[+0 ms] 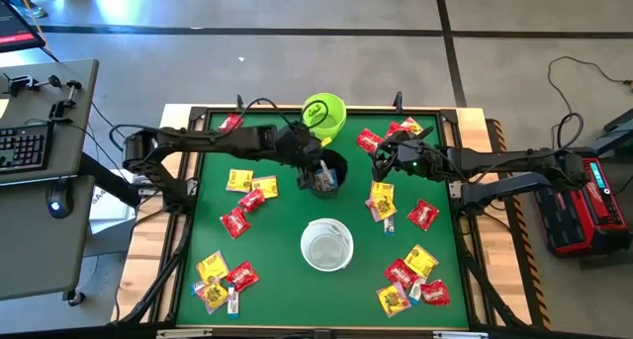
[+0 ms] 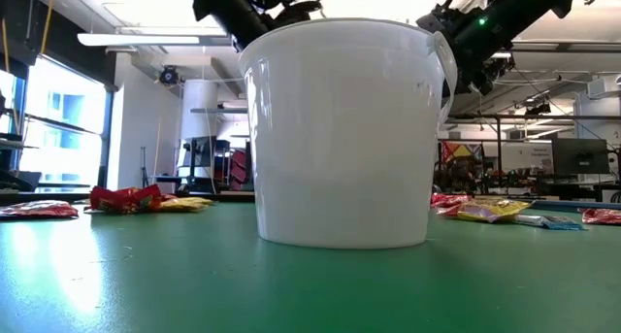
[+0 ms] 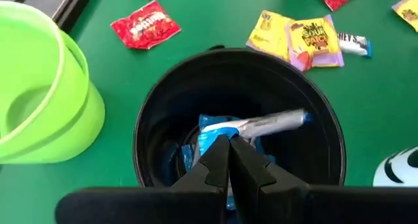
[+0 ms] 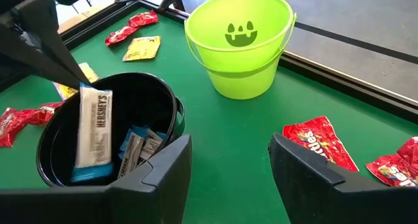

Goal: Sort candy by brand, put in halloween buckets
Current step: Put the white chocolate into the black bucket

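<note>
Left gripper (image 3: 228, 160) pinched tight near table centre, toward 12 o'clock; right gripper (image 4: 230, 160) half open at 2 o'clock

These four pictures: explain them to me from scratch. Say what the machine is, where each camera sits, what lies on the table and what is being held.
Two dark robot arms work at a green table. One picture looks straight down from above, one looks level across the tabletop, and two come from cameras on the arms' wrists.

Three small pails stand mid-table: a lime green bucket with a jack-o'-lantern face, a black bucket and a white bucket, which fills the level view. Red and yellow candy packets lie scattered on both sides.

The left gripper is over the black bucket, shut on a blue-and-silver Hershey's bar; more such bars lie inside. The right gripper is open beside that bucket, holding nothing.
</note>
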Controlling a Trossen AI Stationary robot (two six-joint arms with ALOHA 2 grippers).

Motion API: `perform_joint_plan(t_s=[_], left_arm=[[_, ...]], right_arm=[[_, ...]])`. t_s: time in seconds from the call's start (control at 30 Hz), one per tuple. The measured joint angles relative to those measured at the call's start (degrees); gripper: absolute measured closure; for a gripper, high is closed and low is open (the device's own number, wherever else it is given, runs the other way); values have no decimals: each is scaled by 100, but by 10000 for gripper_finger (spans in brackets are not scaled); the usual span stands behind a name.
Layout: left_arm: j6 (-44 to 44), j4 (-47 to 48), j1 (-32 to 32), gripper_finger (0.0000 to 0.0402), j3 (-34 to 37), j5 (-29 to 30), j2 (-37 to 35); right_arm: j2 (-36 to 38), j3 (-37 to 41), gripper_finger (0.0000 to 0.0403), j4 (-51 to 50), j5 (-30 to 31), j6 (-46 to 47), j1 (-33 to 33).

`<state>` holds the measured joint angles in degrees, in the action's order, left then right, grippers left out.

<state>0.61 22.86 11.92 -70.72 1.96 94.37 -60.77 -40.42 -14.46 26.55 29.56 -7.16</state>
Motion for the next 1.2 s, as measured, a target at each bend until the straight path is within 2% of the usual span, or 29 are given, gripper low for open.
perform_joint_plan(t_s=[0.1,0.3,0.53,0.73,0.93,1.1,1.2], left_arm=[[-129,159,-4,401,-16,2,76],[-202,1441,-2,401,-647,13,342],[-389,1778,-37,401,-1091,15,668],[-627,2486,-32,401,-1837,107,1258],[-835,2516,-35,401,-2128,107,1698],[-972,2247,-41,400,-2129,135,1786],[-768,2090,-63,388,-2133,139,1754]], right_arm=[[0,-2,210,0,0,-2,0],[0,0,210,-19,2,-2,-27],[0,0,210,-15,21,10,-167],[-1,0,210,-59,14,-248,-345],[-1,0,210,-55,-11,-52,-527],[-2,0,210,-36,-81,23,-601],[0,0,210,63,-306,-129,-618]])
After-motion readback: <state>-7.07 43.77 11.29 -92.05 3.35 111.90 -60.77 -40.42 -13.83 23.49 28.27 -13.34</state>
